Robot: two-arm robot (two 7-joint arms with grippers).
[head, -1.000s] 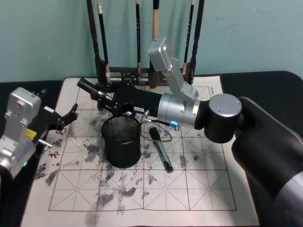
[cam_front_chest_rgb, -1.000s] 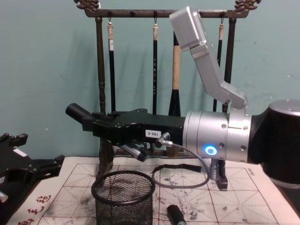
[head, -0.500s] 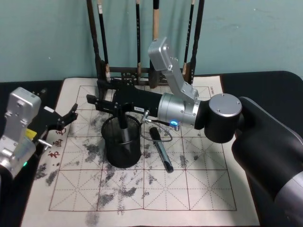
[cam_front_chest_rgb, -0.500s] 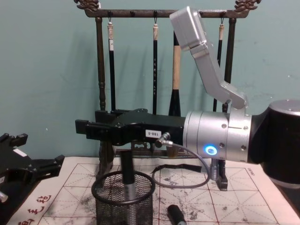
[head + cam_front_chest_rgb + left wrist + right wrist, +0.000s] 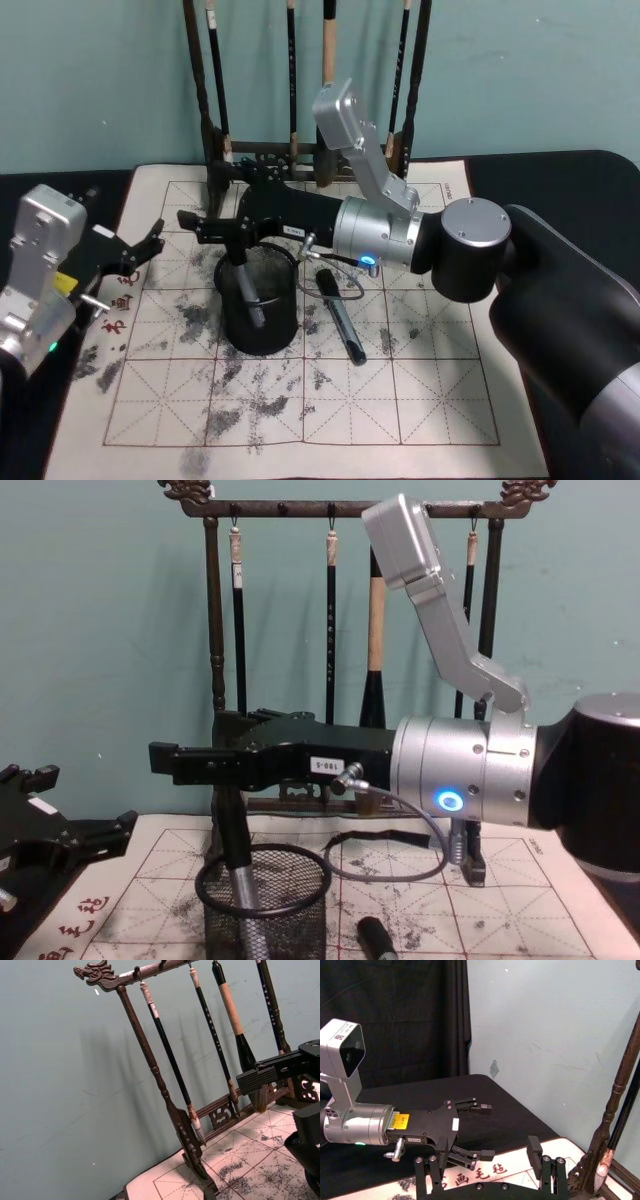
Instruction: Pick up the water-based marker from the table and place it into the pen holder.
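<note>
The marker (image 5: 248,296) is standing inside the pen holder (image 5: 262,335), leaning against the rim on the robot's left. The right end effector (image 5: 205,198) is hovering just above it, fingers spread wide and gripping nothing. The danger is lying in the retreat: a finger dipping or sweeping sideways could be catching the marker's top or the rim and tipping the holder onto the surface (image 5: 520,170). The left end effector (image 5: 143,245) is resting open, well apart.
</note>
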